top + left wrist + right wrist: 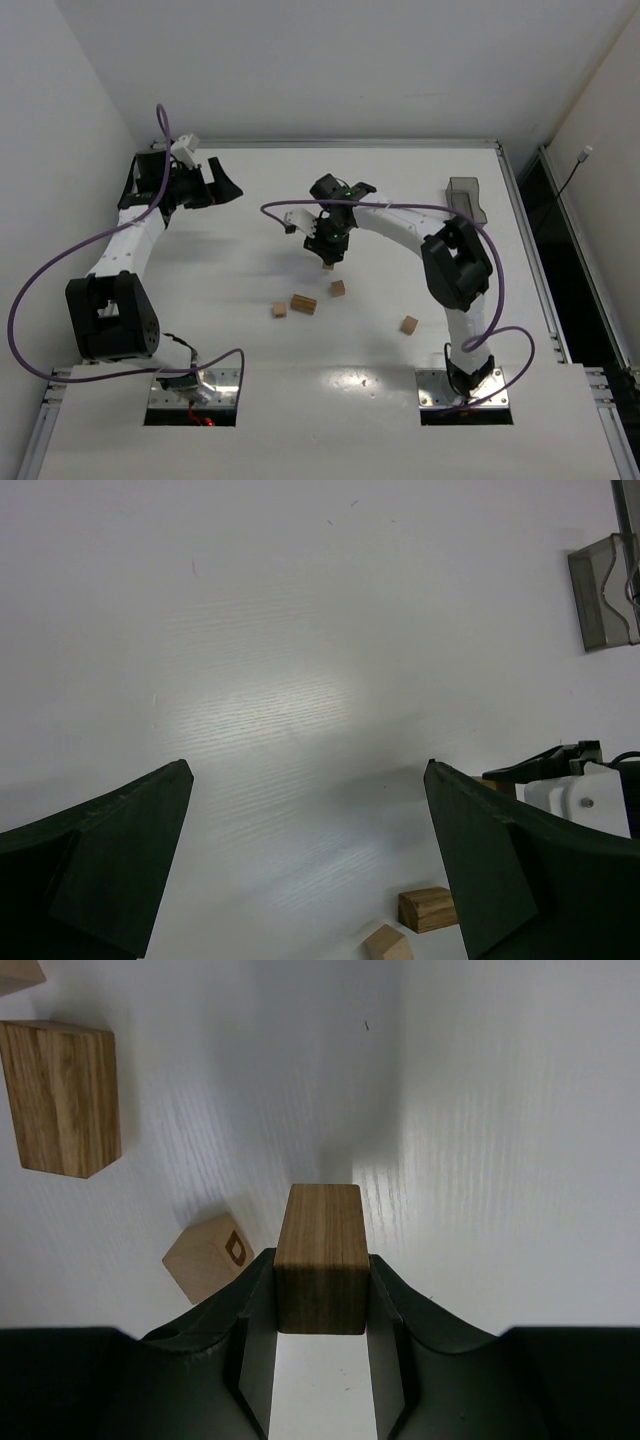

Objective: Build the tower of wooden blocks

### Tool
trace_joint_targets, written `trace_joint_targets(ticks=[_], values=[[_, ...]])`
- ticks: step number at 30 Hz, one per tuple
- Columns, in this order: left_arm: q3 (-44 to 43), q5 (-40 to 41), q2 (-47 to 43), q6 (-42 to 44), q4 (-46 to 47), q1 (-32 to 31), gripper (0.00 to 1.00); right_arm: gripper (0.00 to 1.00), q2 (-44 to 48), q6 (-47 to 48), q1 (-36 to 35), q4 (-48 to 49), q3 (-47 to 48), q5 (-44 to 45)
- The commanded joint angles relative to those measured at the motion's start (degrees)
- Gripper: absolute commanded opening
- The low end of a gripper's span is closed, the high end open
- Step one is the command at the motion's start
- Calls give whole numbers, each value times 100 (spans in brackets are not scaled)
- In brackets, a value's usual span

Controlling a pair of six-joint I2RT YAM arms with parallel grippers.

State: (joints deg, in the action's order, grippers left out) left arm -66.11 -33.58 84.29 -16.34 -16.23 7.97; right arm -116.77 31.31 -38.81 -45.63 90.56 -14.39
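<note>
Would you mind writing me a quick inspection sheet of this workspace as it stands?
Surface: white table, with glare patches.
Job's things: four loose blocks near the centre, none stacked; a fifth block in the right gripper.
Clutter: grey box at the far right.
Grippers: left gripper open and empty; right gripper shut on the fifth block.
Cables: purple cables loop beside both arms, off the blocks.
Surroundings: white walls; dark gap right of the table.

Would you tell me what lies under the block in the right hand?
White table and other loose blocks show around the block clamped in the right hand. The spot directly beneath is covered by the block itself, so nothing there can be confirmed.
</note>
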Motion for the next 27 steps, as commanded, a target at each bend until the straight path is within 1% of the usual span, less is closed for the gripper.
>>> trace_joint_targets(ticks=[1, 8, 14, 24, 27], values=[[10, -34, -106, 78, 94, 117, 100, 0, -179, 384, -74, 45, 189, 33], [-43, -96, -44, 131, 41, 117, 100, 0, -355, 753, -127, 97, 242, 358], [-43, -96, -44, 131, 41, 117, 100, 0, -627, 806, -74, 98, 664, 410], [-95, -96, 61, 131, 41, 117, 100, 0, -680, 912, -74, -78, 735, 226], [-95, -96, 61, 131, 41, 117, 100, 3, -680, 912, -74, -131, 682, 226]])
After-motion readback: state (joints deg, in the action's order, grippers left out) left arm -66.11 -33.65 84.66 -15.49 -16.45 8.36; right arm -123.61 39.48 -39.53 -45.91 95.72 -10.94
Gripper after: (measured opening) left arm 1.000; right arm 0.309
